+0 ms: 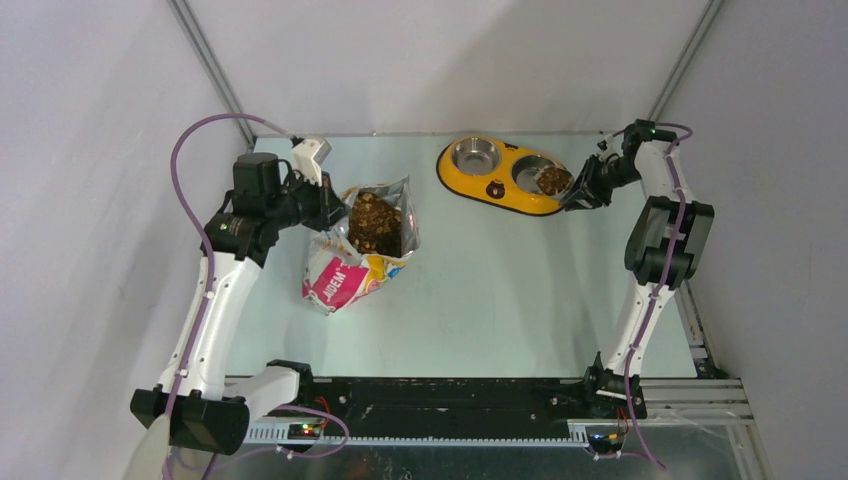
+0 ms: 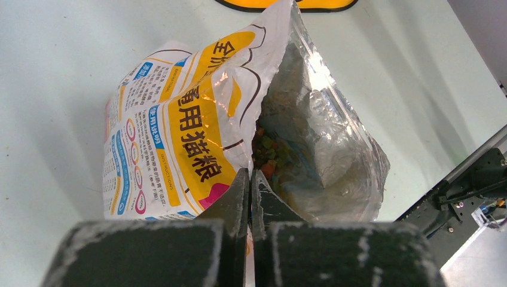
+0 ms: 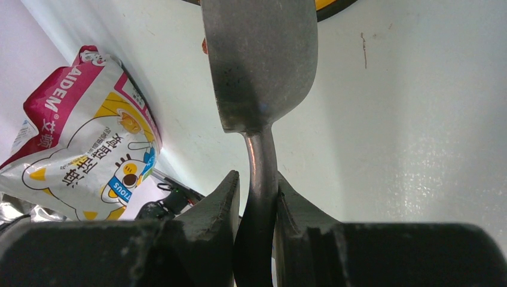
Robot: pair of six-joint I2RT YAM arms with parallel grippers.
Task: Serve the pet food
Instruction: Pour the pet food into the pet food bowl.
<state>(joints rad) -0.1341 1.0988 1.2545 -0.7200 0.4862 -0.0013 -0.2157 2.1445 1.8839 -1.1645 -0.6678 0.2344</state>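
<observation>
While the left hand pinches the bag, the right hand clamps the scoop.
Pet food fills the bag; the scoop reaches the feeder.

Left pincer tightly shut; right pincer narrowly parted in a firm grip.

right gripper is clamping the grey scoop by its handle, bowl underside facing camera. bag is held up by the left gripper, left of the scoop; yellow feeder rim is peeking out just beyond the scoop's bowl.
</observation>
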